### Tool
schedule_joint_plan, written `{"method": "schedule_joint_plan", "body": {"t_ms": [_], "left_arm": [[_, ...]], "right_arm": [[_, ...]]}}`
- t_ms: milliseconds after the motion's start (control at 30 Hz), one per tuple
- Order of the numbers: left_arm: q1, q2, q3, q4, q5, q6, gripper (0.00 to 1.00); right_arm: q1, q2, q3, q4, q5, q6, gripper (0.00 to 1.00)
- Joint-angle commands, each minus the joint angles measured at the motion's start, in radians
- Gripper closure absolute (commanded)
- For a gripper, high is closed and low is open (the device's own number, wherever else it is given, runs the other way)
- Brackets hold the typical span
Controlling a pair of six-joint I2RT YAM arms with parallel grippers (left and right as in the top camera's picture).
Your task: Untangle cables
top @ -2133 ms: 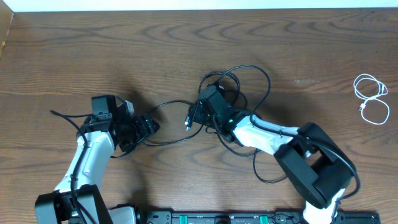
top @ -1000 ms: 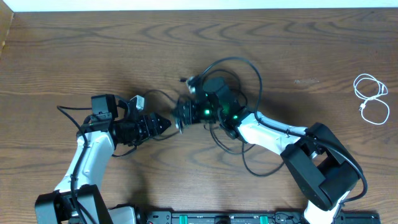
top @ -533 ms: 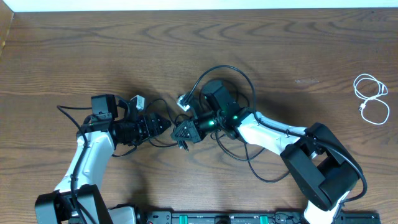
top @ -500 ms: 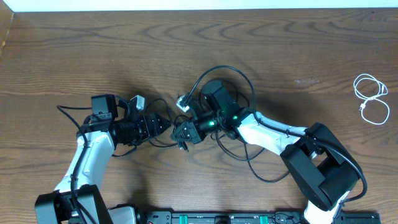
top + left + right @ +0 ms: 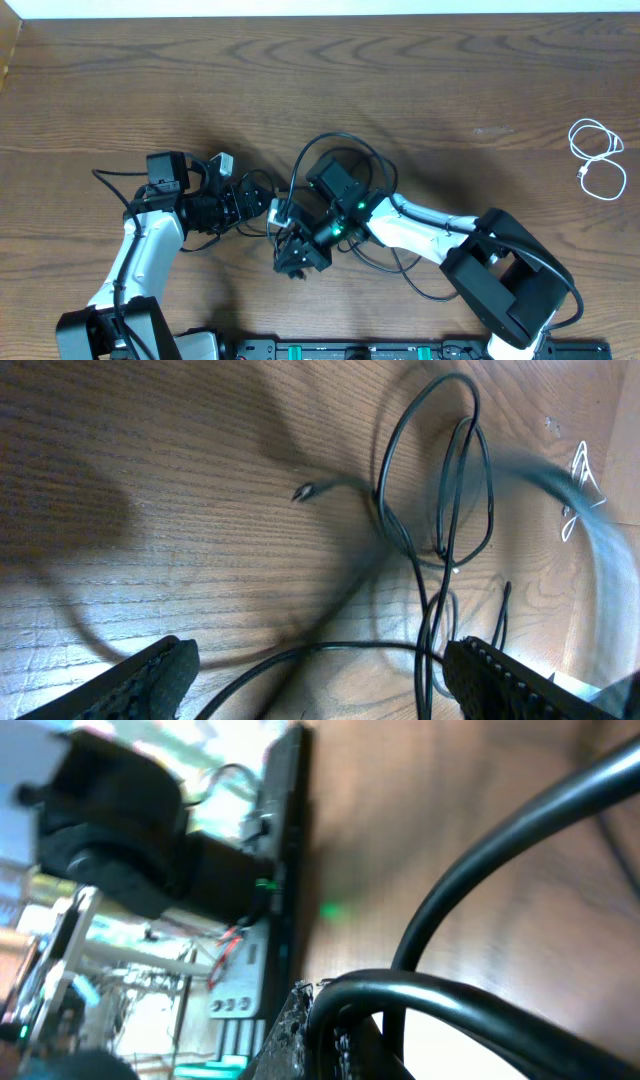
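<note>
The left arm reaches in over the brown wooden bench [image 5: 100, 80], and the left gripper [image 5: 255, 207] has its jaws spread wide. In the left wrist view its two fingers [image 5: 150, 678] sit at opposite bottom corners with bare wood and cord between them. The black cables [image 5: 330, 137] lie in loose overlapping loops near the middle of the bench. One strand runs down between the open left jaws, and a small plug end rests on the wood to one side. Just right of the left gripper, the right gripper [image 5: 297, 255] points down and left among these loops. In the blurred right wrist view a black cord curves over a ridged fingertip [image 5: 285, 1030]. I cannot tell whether the right jaws are clamped on it. Far right, well apart, the white cable [image 5: 597, 158] lies coiled.
</note>
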Motion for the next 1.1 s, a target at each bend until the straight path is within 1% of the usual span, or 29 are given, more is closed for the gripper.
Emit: {"method": "schedule_joint_plan", "body": {"t_ms": [0,133,167,200,233,267,333,400,433,467,500,533,600,633,667,700,733,833,867,933,1033,1067], "left_arm": [[-0.001,0.006,0.000,0.001,0.013,0.013,0.17],[-0.001,0.006,0.000,0.001,0.013,0.012,0.37],[-0.001,0.006,0.000,0.001,0.013,0.012,0.46],[-0.001,0.006,0.000,0.001,0.013,0.013,0.61],[-0.001,0.006,0.000,0.001,0.013,0.012,0.72],[-0.001,0.006,0.000,0.001,0.013,0.012,0.79],[-0.001,0.006,0.000,0.001,0.013,0.013,0.85],[-0.001,0.006,0.000,0.001,0.013,0.012,0.85],[-0.001,0.006,0.000,0.001,0.013,0.012,0.85],[-0.001,0.006,0.000,0.001,0.013,0.012,0.85],[-0.001,0.006,0.000,0.001,0.014,0.012,0.85],[-0.001,0.006,0.000,0.001,0.014,0.011,0.85],[-0.001,0.006,0.000,0.001,0.014,0.008,0.85],[-0.001,0.006,0.000,0.000,0.014,0.008,0.85],[-0.001,0.006,0.000,0.000,0.014,0.008,0.89],[-0.001,0.006,0.000,0.000,0.013,0.008,0.92],[-0.001,0.006,0.000,0.000,0.013,0.008,0.92],[-0.001,0.006,0.000,0.000,0.013,0.008,0.92],[-0.001,0.006,0.000,0.000,0.013,0.008,0.92],[-0.001,0.006,0.000,0.000,0.013,0.008,0.92],[-0.001,0.006,0.000,0.000,0.013,0.008,0.92],[-0.001,0.006,0.000,0.000,0.013,0.008,0.92]], "right_arm": [[0.013,-0.003,0.011,0.002,-0.137,-0.095,0.99],[-0.006,-0.009,0.029,0.000,-0.133,-0.020,0.99],[-0.011,-0.010,0.035,0.002,-0.130,-0.003,0.99],[-0.018,-0.014,0.045,0.001,-0.129,0.014,0.99],[-0.023,-0.016,0.055,0.002,-0.115,0.030,0.98],[-0.027,-0.022,0.063,0.000,-0.097,0.047,0.99],[-0.030,-0.036,0.083,0.000,-0.036,0.090,0.98],[-0.029,-0.047,0.100,0.002,0.022,0.143,0.96],[-0.026,-0.049,0.108,0.004,0.032,0.161,0.93],[-0.023,-0.052,0.117,0.006,0.034,0.182,0.88],[-0.020,-0.052,0.122,0.014,0.039,0.202,0.78],[-0.019,-0.052,0.124,0.025,0.065,0.245,0.66],[-0.019,-0.052,0.125,0.047,0.130,0.347,0.57],[-0.019,-0.052,0.125,0.053,0.156,0.375,0.46],[-0.019,-0.052,0.125,0.058,0.194,0.403,0.41],[-0.021,-0.052,0.125,0.065,0.224,0.424,0.39],[-0.023,-0.052,0.125,0.070,0.258,0.448,0.38],[-0.034,-0.052,0.125,0.081,0.315,0.517,0.41],[-0.037,-0.052,0.125,0.081,0.335,0.538,0.44],[-0.037,-0.052,0.125,0.077,0.388,0.591,0.52],[-0.035,-0.052,0.125,0.075,0.458,0.686,0.57],[-0.035,-0.052,0.125,0.075,0.499,0.743,0.65]]}}
